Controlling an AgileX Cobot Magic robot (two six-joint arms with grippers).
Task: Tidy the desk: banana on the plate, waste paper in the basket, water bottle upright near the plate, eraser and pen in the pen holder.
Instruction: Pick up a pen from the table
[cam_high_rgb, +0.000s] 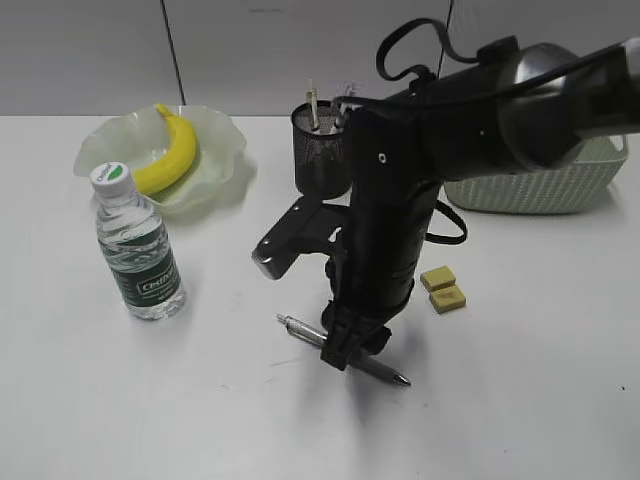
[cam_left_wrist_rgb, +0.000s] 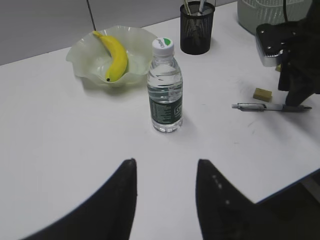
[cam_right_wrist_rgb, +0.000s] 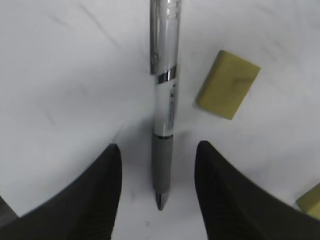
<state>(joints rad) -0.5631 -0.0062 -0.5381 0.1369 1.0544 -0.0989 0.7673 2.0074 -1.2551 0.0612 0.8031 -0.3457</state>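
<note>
Banana (cam_high_rgb: 172, 152) sits plated and bottle (cam_high_rgb: 138, 246) upright, while pen (cam_right_wrist_rgb: 165, 100) lies ungrasped between the open right gripper (cam_right_wrist_rgb: 157, 192), erasers (cam_high_rgb: 442, 288) beside it.

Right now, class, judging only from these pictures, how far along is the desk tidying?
Done: the banana lies in the plate, and the water bottle stands upright near it. In hand: the right claw is open, straddling the pen on the desk, not yet gripping. Left: pen and three erasers into the pen holder. No waste paper shows on the desk.
</note>
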